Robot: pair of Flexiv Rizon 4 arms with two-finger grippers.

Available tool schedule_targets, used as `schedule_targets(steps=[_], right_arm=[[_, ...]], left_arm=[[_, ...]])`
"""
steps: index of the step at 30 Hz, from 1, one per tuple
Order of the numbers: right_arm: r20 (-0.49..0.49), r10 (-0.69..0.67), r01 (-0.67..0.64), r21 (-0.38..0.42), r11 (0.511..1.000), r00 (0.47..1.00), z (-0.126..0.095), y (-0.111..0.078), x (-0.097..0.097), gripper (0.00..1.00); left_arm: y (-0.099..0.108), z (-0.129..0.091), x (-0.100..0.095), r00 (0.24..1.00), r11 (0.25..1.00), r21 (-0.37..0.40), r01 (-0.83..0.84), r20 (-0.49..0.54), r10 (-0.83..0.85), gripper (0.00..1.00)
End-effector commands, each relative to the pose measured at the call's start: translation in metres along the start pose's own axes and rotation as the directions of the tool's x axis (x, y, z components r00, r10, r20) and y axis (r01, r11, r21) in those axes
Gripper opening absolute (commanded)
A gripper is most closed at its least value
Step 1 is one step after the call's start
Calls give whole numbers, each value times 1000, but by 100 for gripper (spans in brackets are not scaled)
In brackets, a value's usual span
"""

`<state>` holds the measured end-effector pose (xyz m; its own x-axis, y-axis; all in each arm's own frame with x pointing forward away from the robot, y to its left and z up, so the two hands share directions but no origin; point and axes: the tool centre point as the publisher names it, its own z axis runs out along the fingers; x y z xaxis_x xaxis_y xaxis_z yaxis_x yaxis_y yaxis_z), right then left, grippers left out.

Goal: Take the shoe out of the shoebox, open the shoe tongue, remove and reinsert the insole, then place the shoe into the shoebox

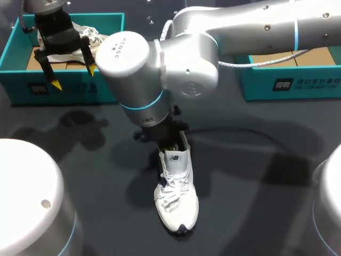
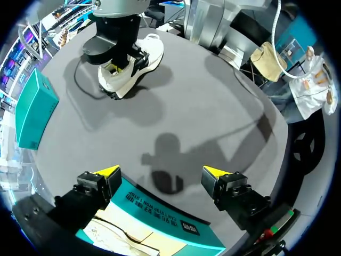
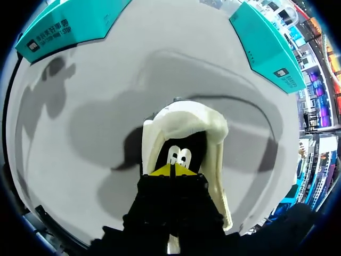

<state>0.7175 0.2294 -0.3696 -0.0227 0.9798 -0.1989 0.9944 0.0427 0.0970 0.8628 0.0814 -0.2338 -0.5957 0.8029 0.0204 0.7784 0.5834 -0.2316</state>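
The white sneaker point(image 1: 177, 200) is out of its box and stands upright on the dark table point(image 1: 256, 176), toe toward the robot and heel opening facing away, which leaves that opening free for the arm working from above. The right gripper point(image 3: 173, 169) is plunged into that opening. Its yellow tips are pressed together into one wedge just over the dark insole point(image 3: 180, 156) with its white mark. This looks like the insole step, though I cannot tell whether a thin edge of the insole is pinched between the tips. The collar and tongue spread wide around the fingers, so the shoe seems opened enough. The left gripper point(image 1: 73, 77) hangs above the front wall of the left teal shoebox point(image 1: 69, 92), fingers spread and empty, well clear of the work. A second teal shoebox point(image 1: 290, 82) sits at the table's right.
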Motion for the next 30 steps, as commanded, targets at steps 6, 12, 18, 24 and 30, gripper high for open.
schedule_targets(steps=[6, 12, 18, 24, 30], right_arm=[[-84, 132, -127, 55, 990, 988, 33, 0, 0, 0], [-23, 120, -120, 21, 993, 993, -1, -8, -2, 0], [35, 111, -112, 25, 993, 993, -7, -13, -11, 0], [4, 44, -44, 29, 999, 999, 17, -17, -15, 0], [-14, 35, -33, 86, 996, 999, 33, -26, -14, 0]], left_arm=[[0, 0, 1, 1000, 1000, -3, 0, 0, 0, 100], [0, 0, 1, 1000, 1000, -3, 0, 0, 0, 100], [0, 0, 1, 1000, 1000, -3, 0, 0, 0, 100], [0, 0, 1, 1000, 1000, -3, 0, 0, 0, 100], [0, 0, 1, 1000, 1000, -3, 0, 0, 0, 100]])
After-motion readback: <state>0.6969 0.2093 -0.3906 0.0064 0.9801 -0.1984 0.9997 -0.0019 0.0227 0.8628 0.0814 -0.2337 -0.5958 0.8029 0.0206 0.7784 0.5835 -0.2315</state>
